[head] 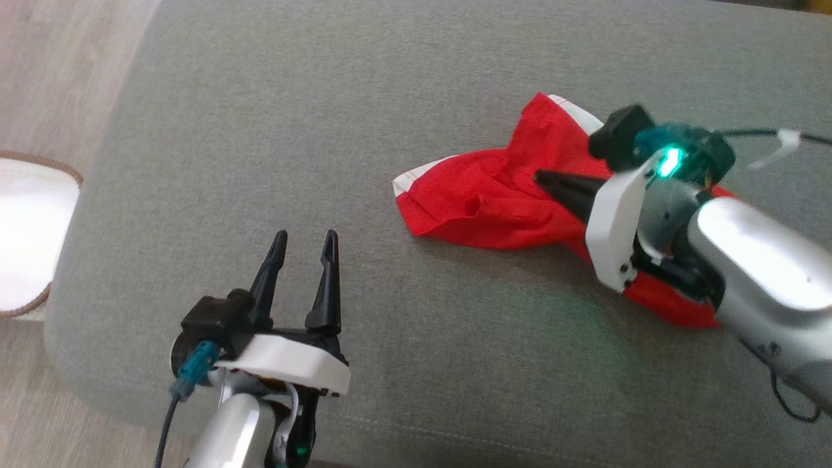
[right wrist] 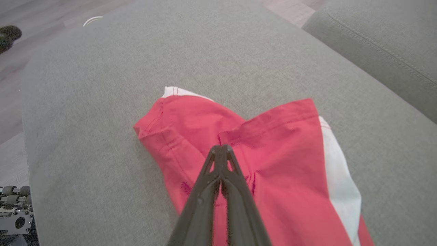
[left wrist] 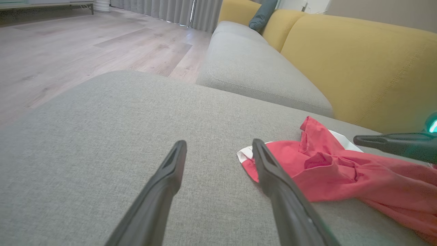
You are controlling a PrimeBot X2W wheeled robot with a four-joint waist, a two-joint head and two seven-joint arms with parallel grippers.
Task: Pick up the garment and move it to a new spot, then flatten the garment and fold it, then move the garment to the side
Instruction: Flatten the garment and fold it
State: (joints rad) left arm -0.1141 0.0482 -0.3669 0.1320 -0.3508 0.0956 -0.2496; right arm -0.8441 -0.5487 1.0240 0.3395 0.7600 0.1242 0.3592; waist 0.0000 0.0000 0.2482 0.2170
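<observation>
A crumpled red garment [head: 494, 201] with white trim lies on the grey cushion [head: 325, 130], right of centre. My right gripper [head: 541, 177] reaches over it from the right, shut, fingers pointing left. In the right wrist view its tips [right wrist: 221, 147] meet above the red cloth [right wrist: 280, 143], and no cloth shows pinched between them. From the left wrist view that gripper [left wrist: 356, 139] looks to hover just above the garment [left wrist: 341, 174]. My left gripper [head: 305, 237] stands open over bare cushion, left of the garment, with nothing between its fingers [left wrist: 219, 143].
The cushion's left edge drops to a wooden floor [head: 58, 78], where a round pale rug [head: 26, 234] lies. Beyond the cushion are a second grey seat [left wrist: 256, 68], a yellow backrest [left wrist: 358, 68] and a dark pillow [left wrist: 263, 13].
</observation>
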